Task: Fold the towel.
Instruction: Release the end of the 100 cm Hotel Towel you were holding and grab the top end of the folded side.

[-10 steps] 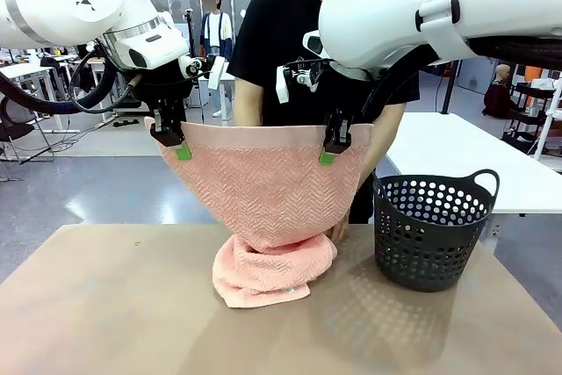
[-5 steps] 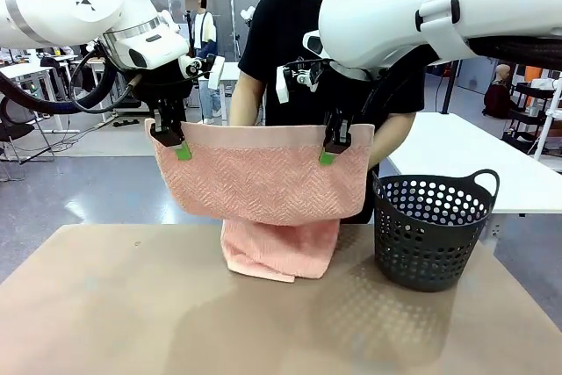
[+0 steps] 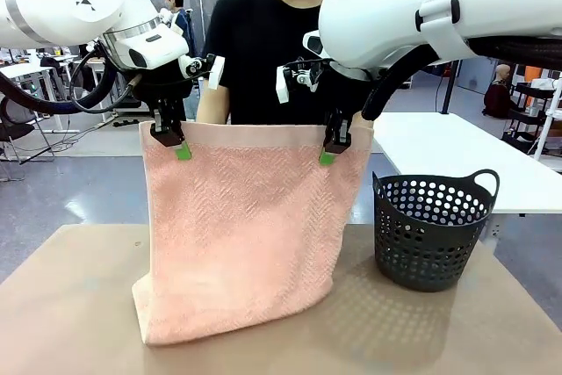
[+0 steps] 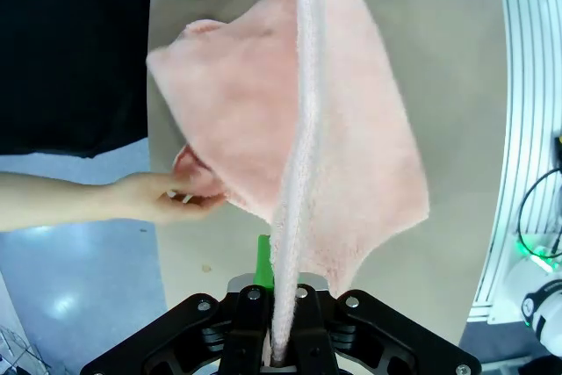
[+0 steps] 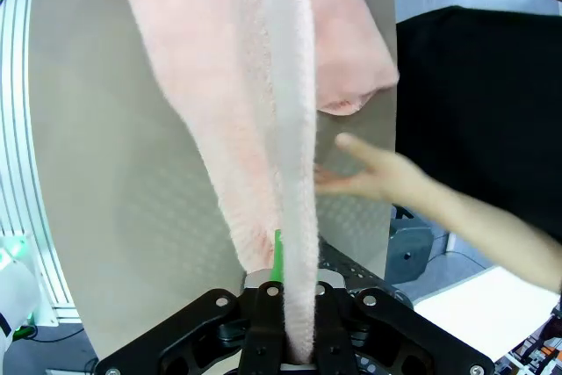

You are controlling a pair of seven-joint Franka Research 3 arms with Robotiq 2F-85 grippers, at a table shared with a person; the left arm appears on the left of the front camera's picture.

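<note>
The salmon-pink towel hangs flat and full-length between my two grippers, its lower edge resting on the tan table. My left gripper is shut on the top left corner and my right gripper on the top right corner. In the left wrist view the towel runs up from my left gripper, and a person's hand pinches its lower corner. Seen from the right wrist, the towel drops from my right gripper, with an open hand just beside its far corner.
A dark perforated basket stands on the table to the right of the towel. The person in a black shirt stands right behind the towel. A white table lies farther right.
The lower part of the towel was bunched on the table; it is now spread out and hangs full-length. Both grippers kept their hold and place.
</note>
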